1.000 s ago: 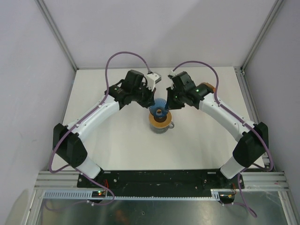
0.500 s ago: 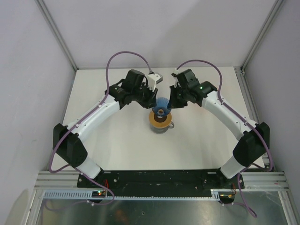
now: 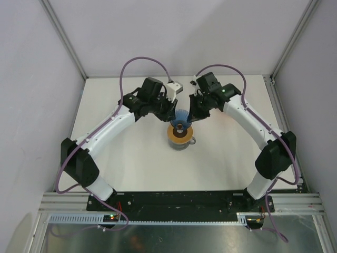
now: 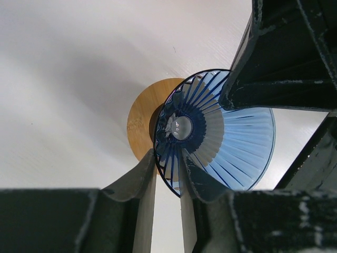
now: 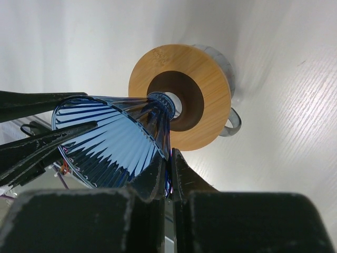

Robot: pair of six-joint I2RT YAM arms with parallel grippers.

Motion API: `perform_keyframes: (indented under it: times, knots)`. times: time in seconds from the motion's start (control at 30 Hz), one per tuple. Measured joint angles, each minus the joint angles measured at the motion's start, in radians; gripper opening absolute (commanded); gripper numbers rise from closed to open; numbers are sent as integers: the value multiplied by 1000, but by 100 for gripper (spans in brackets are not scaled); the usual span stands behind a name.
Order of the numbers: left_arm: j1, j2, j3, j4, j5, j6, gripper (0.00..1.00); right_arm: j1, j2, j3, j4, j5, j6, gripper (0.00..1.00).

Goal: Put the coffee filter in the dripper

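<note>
The dark-blue translucent dripper hangs tilted just above the flat orange ring, which lies on the grey mug. My left gripper is closing on the dripper's rim from the left; its jaws straddle the ribbed wall. My right gripper is shut on the dripper's wall from the right. The right gripper's fingers show in the left wrist view. The coffee filter is out of view.
The orange ring and the mug sit directly below the dripper's spout. The ring also shows behind the dripper in the left wrist view. White walls and metal posts enclose the table on three sides.
My right arm has barely moved, and its gripper still grips the dripper's right side. My left arm and the dripper have barely moved.
</note>
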Motion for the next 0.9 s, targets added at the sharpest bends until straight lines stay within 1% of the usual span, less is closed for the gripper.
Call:
perform_keyframes:
  times: [0.17,0.27,0.4,0.57,0.9]
  knots:
    - [0,3,0,-14,2,0,23,0,23,31,-42,-14,-13,0]
    - [0,4,0,-13,3,-1,17,0,27,38,-53,-16,-19,0]
    - [0,14,-3,-14,3,-1,7,0,40,40,-66,-18,-19,0]
    - [1,26,-14,-16,-1,-2,2,0,64,40,-72,-28,-20,0]
    - [3,29,-18,-10,-4,-3,0,-2,72,42,-72,-40,-19,0]
